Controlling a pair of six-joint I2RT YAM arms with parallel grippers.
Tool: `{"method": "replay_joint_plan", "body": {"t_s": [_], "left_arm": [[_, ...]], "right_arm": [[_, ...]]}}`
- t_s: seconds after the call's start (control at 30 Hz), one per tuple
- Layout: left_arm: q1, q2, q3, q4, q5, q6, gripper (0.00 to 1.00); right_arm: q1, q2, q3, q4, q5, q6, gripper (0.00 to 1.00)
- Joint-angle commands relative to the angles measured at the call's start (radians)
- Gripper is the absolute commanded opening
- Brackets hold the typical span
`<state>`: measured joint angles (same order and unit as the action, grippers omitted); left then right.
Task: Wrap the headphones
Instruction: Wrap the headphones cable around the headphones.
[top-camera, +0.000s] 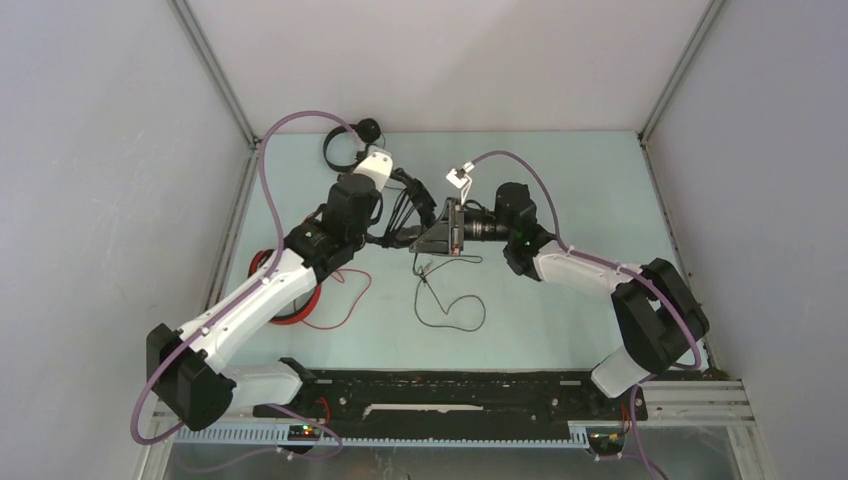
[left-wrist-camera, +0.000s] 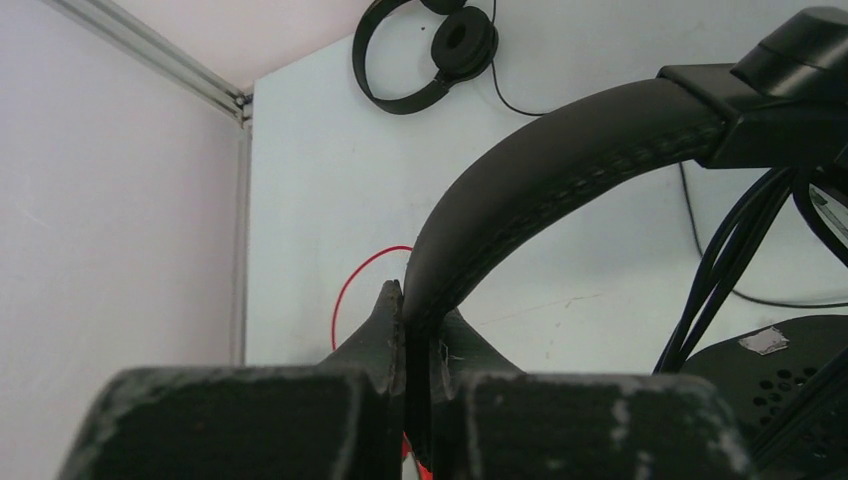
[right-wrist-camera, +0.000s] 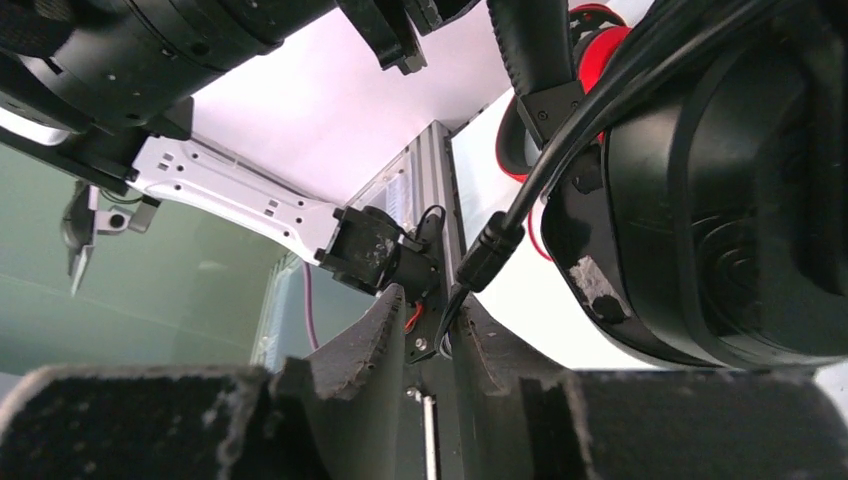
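The bulkier black headset (top-camera: 412, 205) is held up between my two arms at mid-table. My left gripper (top-camera: 392, 182) is shut on its padded band (left-wrist-camera: 560, 170), which is pinched between the fingertips in the left wrist view (left-wrist-camera: 415, 320). Its cable strands (left-wrist-camera: 720, 270) run beside an ear cup (left-wrist-camera: 790, 380). My right gripper (top-camera: 418, 240) is next to the ear cup (right-wrist-camera: 720, 200), jaws nearly closed with the black cable (right-wrist-camera: 490, 250) between them (right-wrist-camera: 430, 300). The cable's loose end (top-camera: 450, 300) loops on the table. The slim black headset (top-camera: 345, 145) lies at the back. The red headset (top-camera: 290, 290) lies under my left arm.
The red headset's thin cable (top-camera: 340, 300) trails on the table to the right of it. Grey walls close in the table on the left, back and right. A black rail (top-camera: 450, 395) runs along the near edge between the arm bases.
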<state>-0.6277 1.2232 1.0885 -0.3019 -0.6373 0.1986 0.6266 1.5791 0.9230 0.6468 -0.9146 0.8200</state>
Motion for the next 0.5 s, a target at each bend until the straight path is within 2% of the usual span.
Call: {"method": "replay_joint_plan", "body": {"t_s": [0.0, 0.47], "left_arm": [[0.000, -0.041, 0.079, 0.058, -0.017, -0.174, 0.00], [0.001, -0.098, 0.091, 0.079, 0.034, -0.414, 0.00]], "right_arm": [[0.024, -0.015, 0.043, -0.034, 0.069, -0.117, 0.26], [0.130, -0.061, 0.043, -0.188, 0.347, -0.393, 0.29]]}}
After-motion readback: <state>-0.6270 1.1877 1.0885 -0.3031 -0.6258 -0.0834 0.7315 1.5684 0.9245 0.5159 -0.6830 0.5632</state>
